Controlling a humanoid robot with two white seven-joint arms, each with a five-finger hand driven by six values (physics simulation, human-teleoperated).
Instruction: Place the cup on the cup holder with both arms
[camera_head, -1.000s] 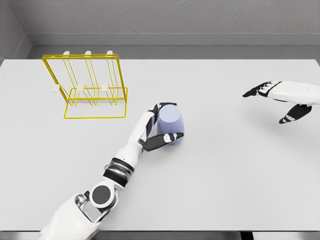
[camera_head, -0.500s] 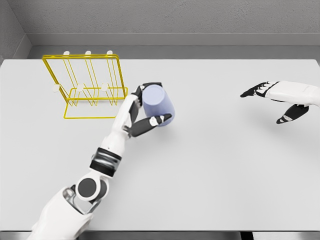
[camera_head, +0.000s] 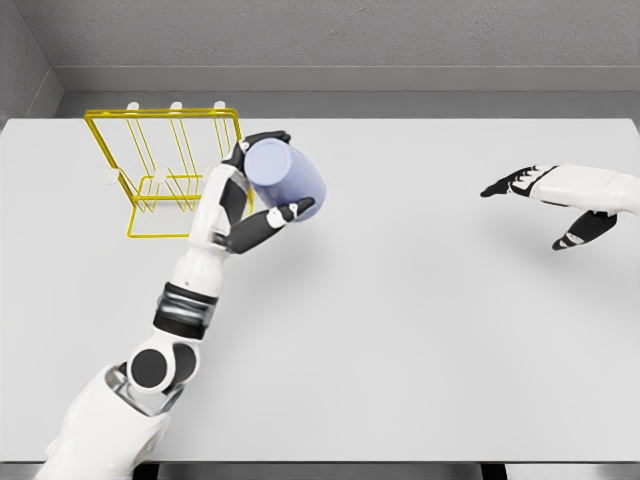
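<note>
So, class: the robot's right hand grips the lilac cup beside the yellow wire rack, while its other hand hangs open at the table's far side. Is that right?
Not quite. The head view shows the left hand gripping the lilac cup beside the yellow wire rack; the right hand hangs open at the far side.

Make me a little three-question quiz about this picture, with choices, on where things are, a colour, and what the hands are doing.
1. Where is the yellow wire rack?
A. far left of the table
B. near right corner
C. on the floor

2. What colour is the cup?
A. red
B. pale blue-purple
C. green

3. What is the right hand doing?
A. gripping the cup
B. holding the rack
C. hanging open, holding nothing

Answers:
1 A, the rack stands at the table's far left.
2 B, the cup is pale bluish lavender.
3 C, its fingers are spread far to the right, while the left hand grips the tilted cup beside the rack.
</note>
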